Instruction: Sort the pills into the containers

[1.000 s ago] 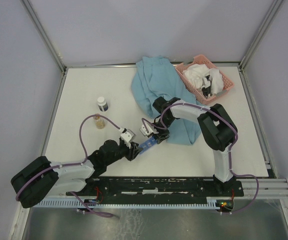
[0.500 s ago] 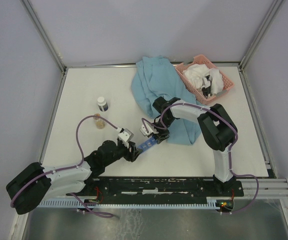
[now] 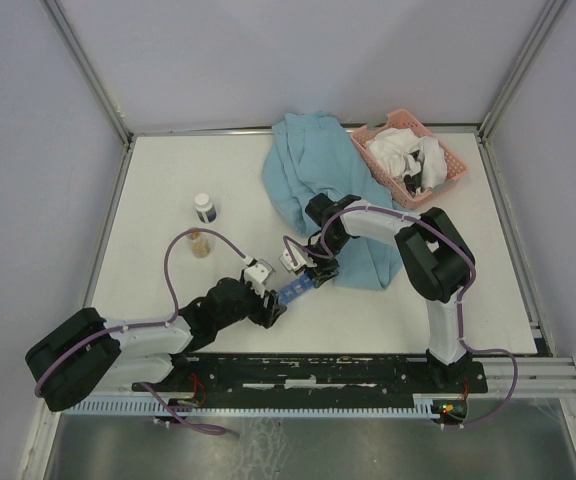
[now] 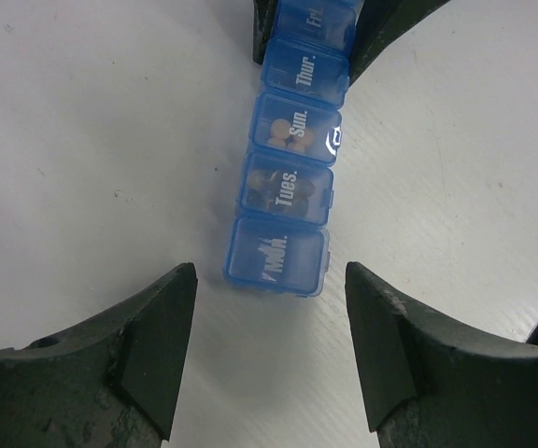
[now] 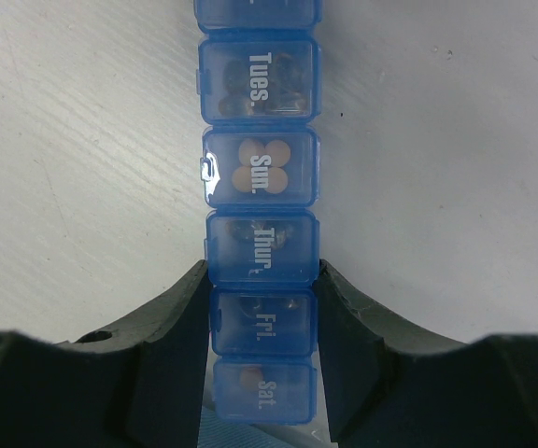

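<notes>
The blue pill-organiser strip point(image 3: 295, 291) lies on the white table between the two grippers, all lids closed. Tan pills point(image 5: 260, 165) show through the "Sun." compartment; darker ones show in "Tues." point(image 4: 285, 184). My right gripper point(image 5: 261, 280) is shut on the strip at the "Thur."/"Fri." compartments, one finger on each side. My left gripper point(image 4: 269, 308) is open and empty, its fingers point(image 4: 157, 317) just short of the "Mon." end point(image 4: 276, 257) of the strip, not touching it.
A light blue cloth point(image 3: 318, 190) lies behind the right gripper. A pink mesh basket point(image 3: 408, 158) with white items stands at the back right. A small pill bottle point(image 3: 204, 208) and a jar point(image 3: 200, 243) stand at the left.
My left arm has shifted a little, its gripper staying at the strip's near end. The right gripper and strip have not moved.
</notes>
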